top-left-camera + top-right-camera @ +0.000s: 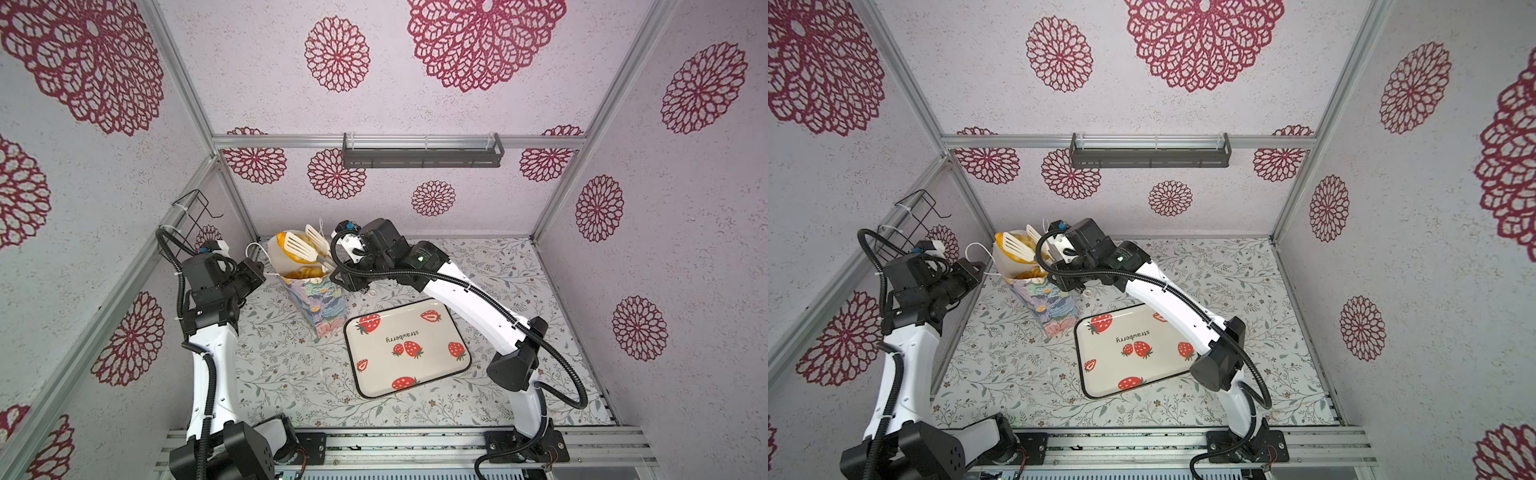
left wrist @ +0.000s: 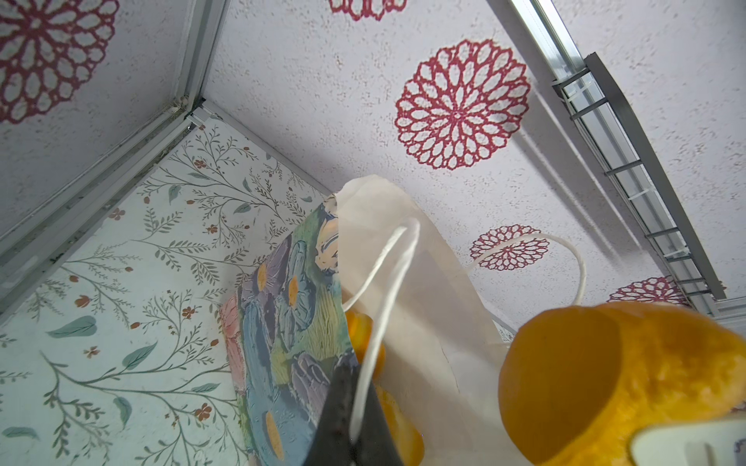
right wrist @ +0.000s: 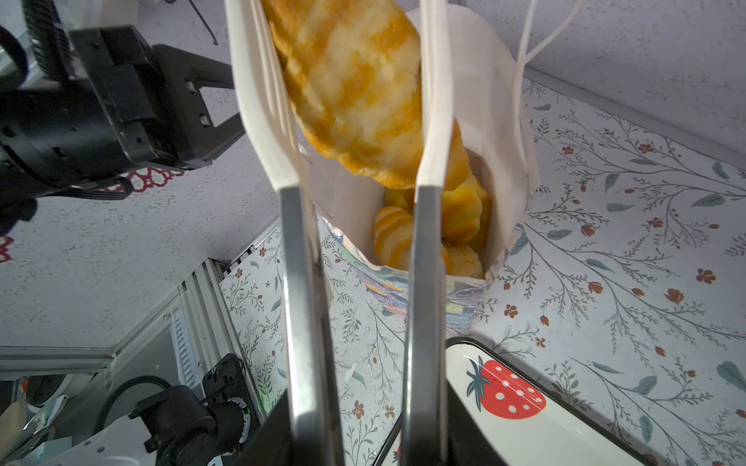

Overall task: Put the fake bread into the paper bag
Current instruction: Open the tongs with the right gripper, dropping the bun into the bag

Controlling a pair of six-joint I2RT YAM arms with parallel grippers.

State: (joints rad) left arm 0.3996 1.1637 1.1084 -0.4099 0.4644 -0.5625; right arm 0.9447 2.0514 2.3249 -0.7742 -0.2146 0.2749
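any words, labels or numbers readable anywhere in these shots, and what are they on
"strawberry": printed on the cream strawberry tray, among the red strawberry pictures; it reads upside down in both top views.
Nothing else is readable: the paper bag carries only painted flowers, with no wording in view.

Only one piece of writing can be read: the word "strawberry" [image 1: 401, 337], in thin dark lowercase letters. It is printed on the cream rectangular tray [image 1: 382, 376], which has rounded corners, a dark rim and red strawberry pictures. In both top views the tray [image 1: 1158, 370] lies in the lower middle of the frame. The word [image 1: 1131, 337] sits near the tray's centre, upside down to the camera, just above a pair of printed strawberries [image 1: 409, 349].
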